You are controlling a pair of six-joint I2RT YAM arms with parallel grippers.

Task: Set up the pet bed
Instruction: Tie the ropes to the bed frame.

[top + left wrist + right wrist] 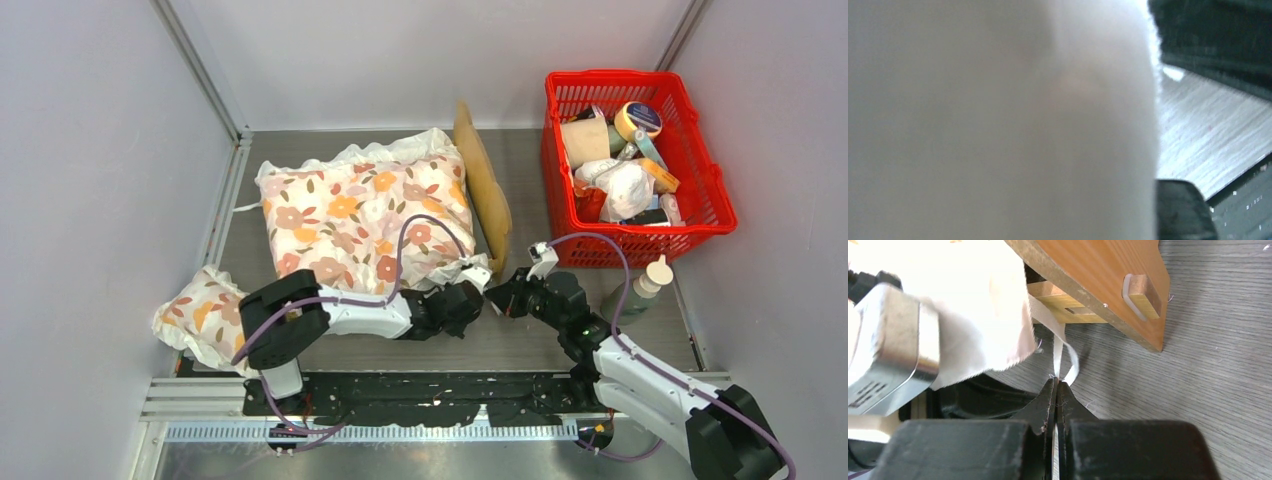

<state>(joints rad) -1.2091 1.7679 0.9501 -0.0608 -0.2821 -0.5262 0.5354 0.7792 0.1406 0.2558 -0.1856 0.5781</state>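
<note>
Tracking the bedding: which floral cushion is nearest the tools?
The large floral cushion, beside the wooden headboard: left tool and right tool meet at its near right corner. The small floral cushion lies apart by the left wall.

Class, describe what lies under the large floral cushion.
Only the pet bed shows a wooden end panel, beside the cushion at its right edge; whatever lies beneath is covered.

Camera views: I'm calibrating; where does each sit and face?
Top external: above and behind the arms, looking down at table; both arms show.
Left wrist: pressed against blurred white fabric; one finger shows.
Right wrist: faces the pet bed; shut right gripper pinches a white strap.
Shared: top and right wrist both show the pet bed.
</note>
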